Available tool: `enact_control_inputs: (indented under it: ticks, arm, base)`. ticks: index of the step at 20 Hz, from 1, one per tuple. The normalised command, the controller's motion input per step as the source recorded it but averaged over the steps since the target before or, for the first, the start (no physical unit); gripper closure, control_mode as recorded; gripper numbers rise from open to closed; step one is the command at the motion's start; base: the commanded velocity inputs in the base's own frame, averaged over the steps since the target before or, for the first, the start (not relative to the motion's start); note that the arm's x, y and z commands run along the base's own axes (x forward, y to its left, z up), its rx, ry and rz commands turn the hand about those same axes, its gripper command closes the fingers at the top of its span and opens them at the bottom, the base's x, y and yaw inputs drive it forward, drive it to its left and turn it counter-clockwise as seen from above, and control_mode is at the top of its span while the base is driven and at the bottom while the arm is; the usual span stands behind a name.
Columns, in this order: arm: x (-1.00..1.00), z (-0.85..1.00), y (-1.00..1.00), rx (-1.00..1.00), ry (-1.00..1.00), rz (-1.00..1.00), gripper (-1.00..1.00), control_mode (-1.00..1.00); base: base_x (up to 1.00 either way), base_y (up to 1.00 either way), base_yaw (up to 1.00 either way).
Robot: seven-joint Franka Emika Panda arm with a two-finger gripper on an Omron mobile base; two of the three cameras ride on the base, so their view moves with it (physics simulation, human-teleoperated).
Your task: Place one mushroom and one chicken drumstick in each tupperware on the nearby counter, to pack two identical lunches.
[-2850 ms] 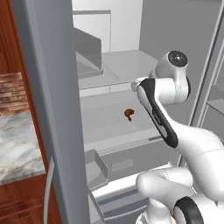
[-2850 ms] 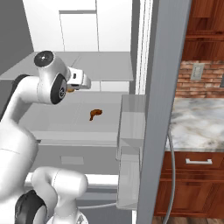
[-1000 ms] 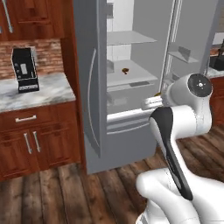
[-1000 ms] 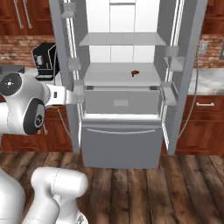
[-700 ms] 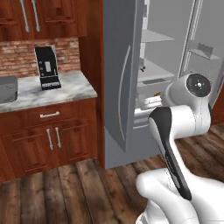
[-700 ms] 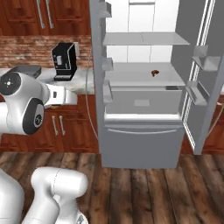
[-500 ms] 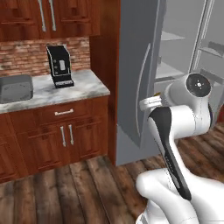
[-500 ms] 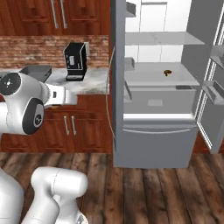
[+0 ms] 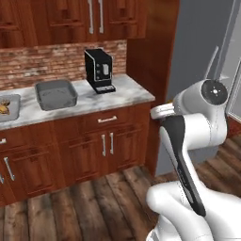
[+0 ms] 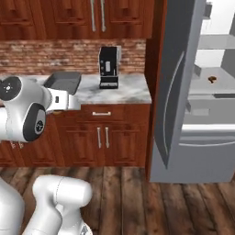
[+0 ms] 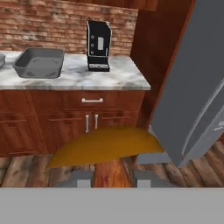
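- The gripper (image 11: 108, 178) is seen in the hand view with its jaws nearly closed on a golden-brown piece of food (image 11: 105, 146) lying across the two tips; whether it is a drumstick or a mushroom cannot be told.
- The counter (image 9: 89, 100) of veined marble is taken as the landmark, set over reddish-brown cabinets (image 9: 106, 146) with silver handles.
- The deeper grey tupperware (image 9: 56, 93) rests on the counter, just left of a black coffee machine (image 9: 100, 71).
- The shallower tupperware (image 9: 8, 107) is found at the counter's left end, with brownish food already in it.
- To the right of the counter the fridge (image 10: 183, 92) stands open, a small brown item (image 10: 211, 79) lying on one of its shelves.
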Motion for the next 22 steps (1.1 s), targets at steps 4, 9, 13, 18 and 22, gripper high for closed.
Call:
enact_control_inputs:
  ticks: [4,9,13,18,22]
  arm:
    - [0.0,0.0,0.0,0.0,0.0,0.0,1.0,1.0]
    - [0.0,0.0,0.0,0.0,0.0,0.0,1.0,1.0]
    - [0.0,0.0,0.0,0.0,0.0,0.0,1.0,1.0]
    - [0.0,0.0,0.0,0.0,0.0,0.0,1.0,1.0]
    - [0.0,0.0,0.0,0.0,0.0,0.0,1.0,1.0]
  base:
    - [0.95,1.0,0.0]
    - [1.0,1.0,0.0]
    - [1.0,0.98,0.0]
    - [1.0,0.84,0.0]
    - [0.81,0.09,0.01]
